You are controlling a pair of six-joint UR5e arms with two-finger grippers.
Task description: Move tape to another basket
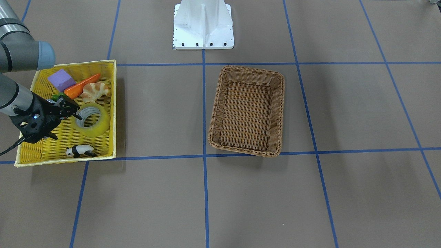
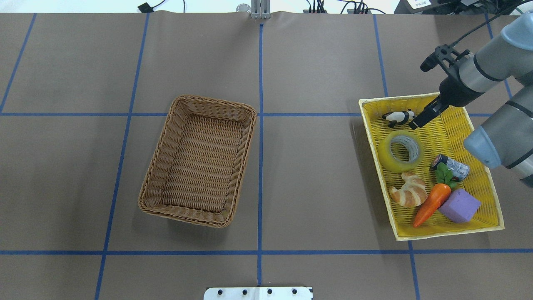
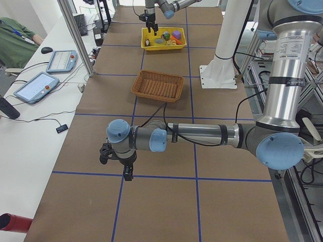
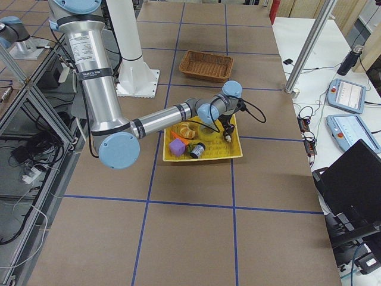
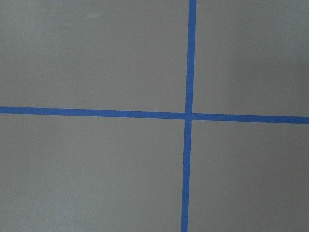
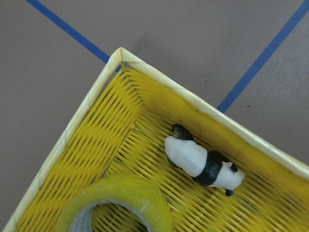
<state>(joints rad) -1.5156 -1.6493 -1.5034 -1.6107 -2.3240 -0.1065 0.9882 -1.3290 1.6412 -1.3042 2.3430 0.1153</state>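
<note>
The yellow tape roll point(image 2: 389, 156) lies flat in the shallow yellow tray point(image 2: 377, 166), and also shows in the front view point(image 1: 101, 125) and the right wrist view point(image 6: 140, 193). My right gripper point(image 2: 415, 123) hangs over the tray between the tape and a toy panda point(image 2: 397, 118), tilted toward the tape's edge; its jaws look open and empty point(image 1: 78, 112). The brown wicker basket point(image 2: 166, 137) stands empty at table centre point(image 1: 213, 113). My left gripper point(image 3: 126, 169) shows only in the left side view, low over bare table; it is open.
The tray also holds a croissant point(image 2: 410, 191), a carrot point(image 2: 431, 204), a purple block point(image 2: 459, 205) and a small silver cylinder point(image 2: 454, 168). The white robot base point(image 1: 203, 24) stands behind the basket. Blue tape lines grid the brown table.
</note>
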